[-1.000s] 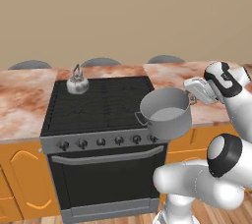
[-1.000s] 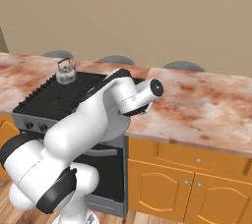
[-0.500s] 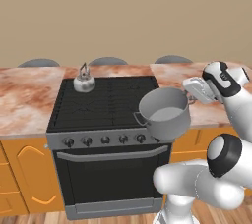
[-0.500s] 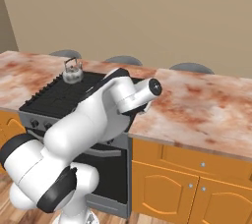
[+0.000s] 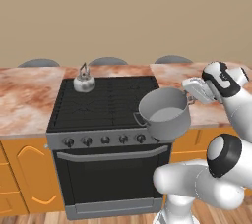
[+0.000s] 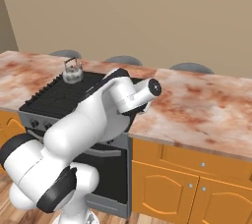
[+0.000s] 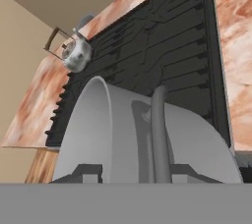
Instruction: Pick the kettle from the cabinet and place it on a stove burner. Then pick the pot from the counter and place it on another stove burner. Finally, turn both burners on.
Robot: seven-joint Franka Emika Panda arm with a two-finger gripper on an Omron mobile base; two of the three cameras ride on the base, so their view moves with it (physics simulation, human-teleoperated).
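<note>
The wide grey pot hangs in the air over the front right part of the black stove. My gripper is shut on its right side handle. In the hand view the pot is close up, with its loop handle between my fingertips. The small silver kettle stands upright on the back left burner, well left of the pot, and is also seen as the kettle and kettle. In the right base view my arm hides the pot. The cabinet is in view below the counter.
Marbled reddish counter runs on both sides of the stove, wider on the right. A steel strip of knobs fronts the range. Orange base doors sit below. Grey chair backs show behind the counter.
The whole picture has shifted: the base has driven sideways, and the stove sits further right in both base views. The pot stays in my gripper, unchanged.
</note>
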